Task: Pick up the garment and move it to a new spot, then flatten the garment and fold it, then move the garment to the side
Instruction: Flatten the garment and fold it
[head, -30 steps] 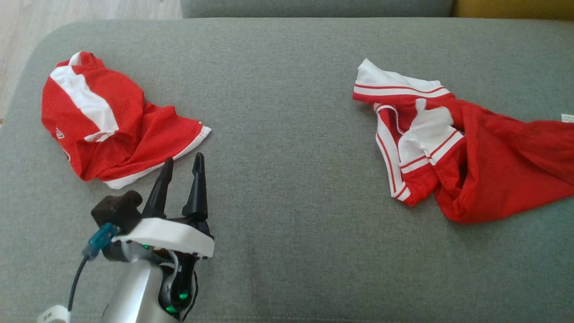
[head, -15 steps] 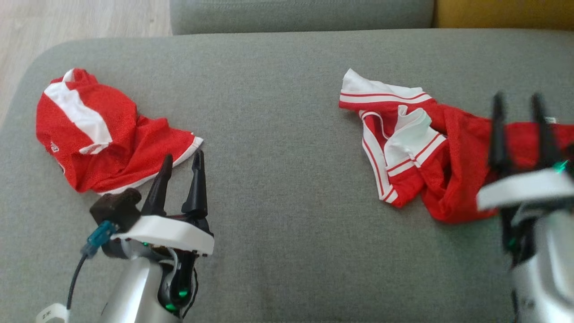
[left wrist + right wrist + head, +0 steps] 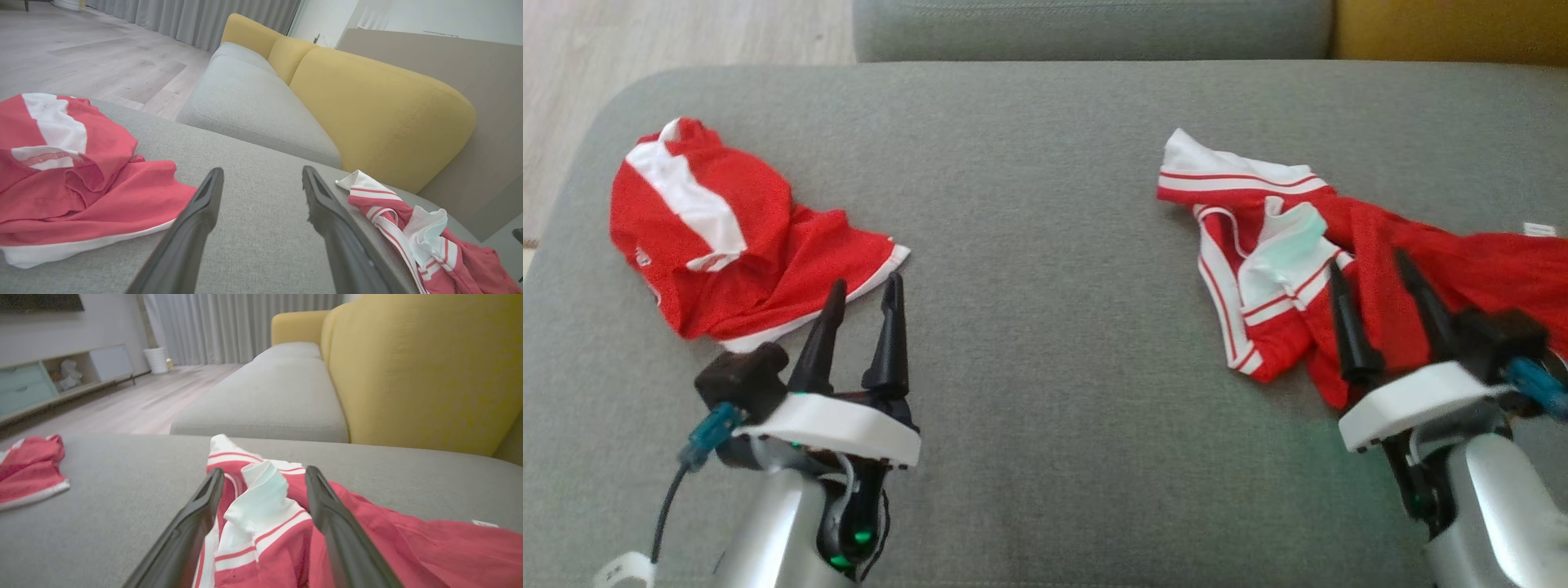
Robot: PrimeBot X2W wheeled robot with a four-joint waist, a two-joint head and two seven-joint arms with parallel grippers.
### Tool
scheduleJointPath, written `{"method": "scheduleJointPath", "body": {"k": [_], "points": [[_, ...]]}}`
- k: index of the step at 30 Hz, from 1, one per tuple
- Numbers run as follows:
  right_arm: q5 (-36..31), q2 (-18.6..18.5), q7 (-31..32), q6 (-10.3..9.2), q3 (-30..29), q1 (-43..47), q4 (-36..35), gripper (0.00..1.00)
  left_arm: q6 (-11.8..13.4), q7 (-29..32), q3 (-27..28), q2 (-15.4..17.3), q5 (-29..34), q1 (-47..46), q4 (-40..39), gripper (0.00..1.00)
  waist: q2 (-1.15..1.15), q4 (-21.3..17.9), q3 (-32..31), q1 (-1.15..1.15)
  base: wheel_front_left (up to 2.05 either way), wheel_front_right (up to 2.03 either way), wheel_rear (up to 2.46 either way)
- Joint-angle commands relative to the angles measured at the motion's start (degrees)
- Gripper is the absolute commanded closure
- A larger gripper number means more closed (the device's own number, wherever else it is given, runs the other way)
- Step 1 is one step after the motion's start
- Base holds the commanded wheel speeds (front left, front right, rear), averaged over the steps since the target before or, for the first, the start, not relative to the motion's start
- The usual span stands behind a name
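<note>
My left gripper [image 3: 866, 282] and right gripper [image 3: 1366, 260] carry tapered black fingers [image 3: 821, 343] on white plates [image 3: 837, 425], silver forearms [image 3: 768, 523] and blue cable plugs [image 3: 709, 433].

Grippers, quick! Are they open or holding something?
Left gripper: open, empty.
Right gripper: open at the shirt, not gripping it.

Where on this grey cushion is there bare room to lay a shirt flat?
The widest bare patch of the grey fabric cushion lies in the middle, between the crumpled red-and-white garment at left and the striped red-and-white garment at right. The far strip behind both is bare too. Crowded: the right side, where the right gripper hangs over the striped garment.
</note>
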Motion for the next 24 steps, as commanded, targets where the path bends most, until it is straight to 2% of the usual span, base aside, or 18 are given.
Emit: {"method": "scheduleJointPath", "body": {"k": [1,4,9,12,19,20,21,24], "points": [[-1.15,-2.74,3.17,-0.05,3.42,-3.64,-0.41,0.00,0.14,-0.30,0.98,0.44,0.31,-1.22,-2.07,0.00,0.00,1.01,0.52,0.00,0.00,0.00,0.00],[-0.38,-4.83,6.59,-0.05,4.67,-5.98,1.68,0.00,0.21,-0.30,-0.20,0.44,2.76,-1.28,-1.72,0.00,0.00,2.47,0.82,0.00,0.00,0.00,0.00],[0.58,-7.49,9.39,-0.05,6.41,-9.27,5.17,0.00,0.54,-0.30,-0.43,0.44,1.69,-1.43,-2.19,0.00,0.00,4.18,1.64,0.00,0.00,0.00,0.00],[1.71,-10.36,11.63,-0.05,8.05,-12.62,10.11,0.00,0.47,-0.30,-1.07,0.44,1.35,-1.53,-2.15,0.00,0.00,5.74,2.48,0.00,0.00,0.00,0.00],[5.63,-13.89,14.12,-0.05,12.43,-17.40,17.49,0.00,0.76,-0.30,-1.53,0.44,0.43,-1.74,-2.35,0.00,0.00,7.79,3.88,0.00,0.00,0.00,0.00],[6.14,-14.36,14.40,-0.05,13.46,-17.86,18.22,0.32,0.76,-0.30,-1.64,0.44,0.39,-1.76,-2.33,0.00,0.00,7.98,3.98,0.00,0.00,0.00,0.00],[6.43,-14.92,14.36,-0.05,14.60,-18.28,18.66,1.00,0.79,-0.30,-1.75,0.44,0.34,-1.78,-2.30,0.00,0.00,8.15,4.02,0.00,0.00,0.00,0.00],[8.60,-15.31,12.89,-0.05,16.64,-19.66,18.79,1.00,0.96,-0.30,-1.94,0.44,0.21,-1.81,-2.25,0.00,0.00,8.44,4.03,0.00,0.00,0.00,0.00]]}}
